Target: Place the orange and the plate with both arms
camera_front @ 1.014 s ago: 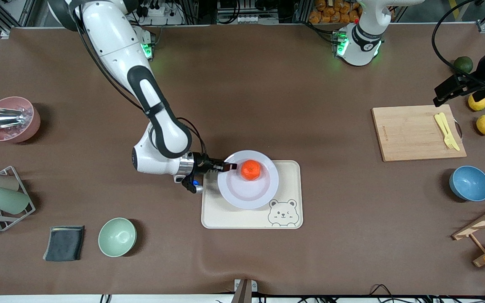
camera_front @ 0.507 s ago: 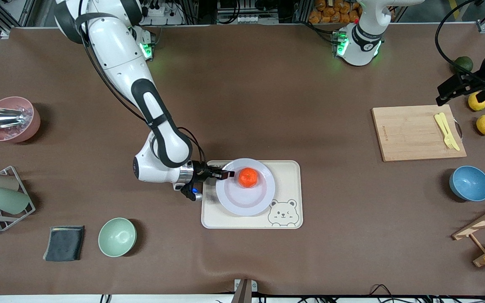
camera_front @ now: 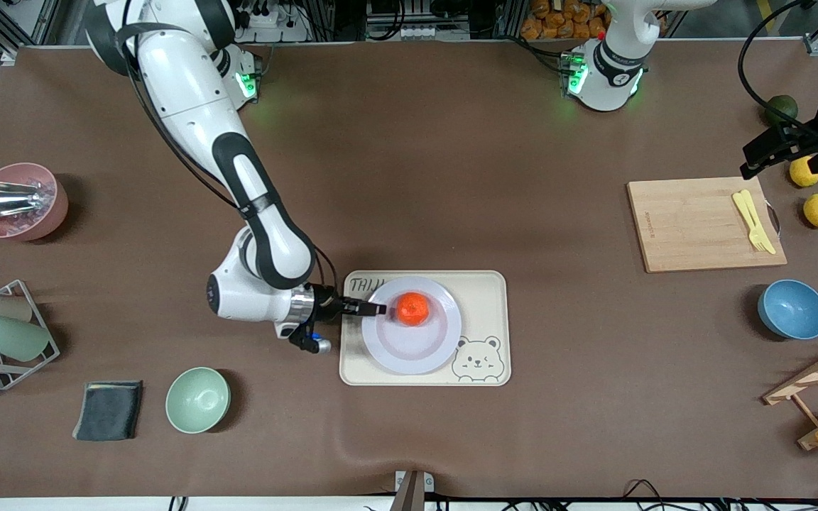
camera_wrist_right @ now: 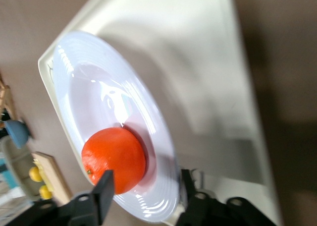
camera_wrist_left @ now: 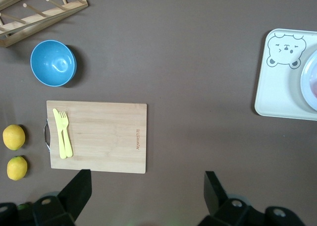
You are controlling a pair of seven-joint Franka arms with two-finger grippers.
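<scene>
Brown matte desk (camera_front: 451,177): right tool (camera_front: 375,309) lets go of the glossy round plate (camera_front: 409,348) (dimpled orange (camera_front: 412,309) aboard); left tool (camera_wrist_left: 146,191), spread, waits over it.

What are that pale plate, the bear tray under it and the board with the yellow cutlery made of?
The plate looks like glazed ceramic or glossy plastic: the right wrist view shows bright highlights on it. The tray seems matte cream plastic, though that is uncertain. The cutting board looks like bamboo or light wood, with visible grain, a matte surface and a stamped mark.
</scene>
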